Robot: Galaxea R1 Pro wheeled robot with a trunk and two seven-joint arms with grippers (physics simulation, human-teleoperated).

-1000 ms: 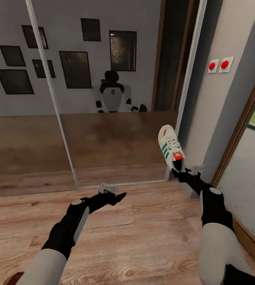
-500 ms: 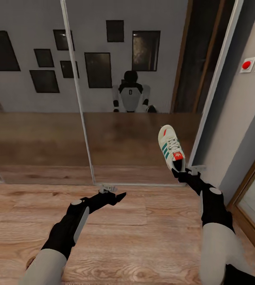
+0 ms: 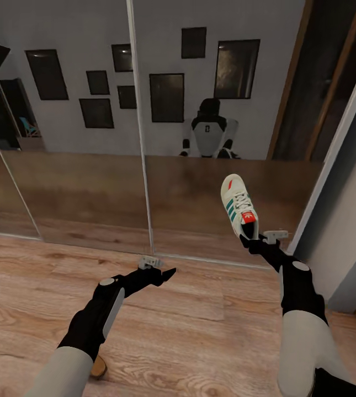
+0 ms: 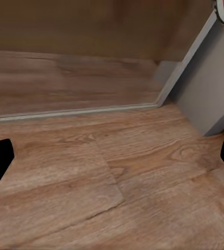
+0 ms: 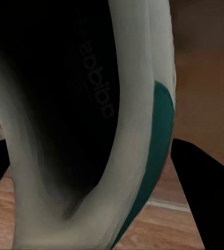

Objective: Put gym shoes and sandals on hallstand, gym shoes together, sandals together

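Even, soft indoor light; no hard shadows. Wrist views blurred, the gym shoe (image 5: 138,125) up close quite out of focus.

Both arms reach forward and low. Left claw (image 3: 164,274) hangs empty, fingers apart, palm area bare. Right claw (image 3: 248,238) raised higher, fingers clamped on the heel of a gym shoe (image 3: 238,205), toe pointing up and away.
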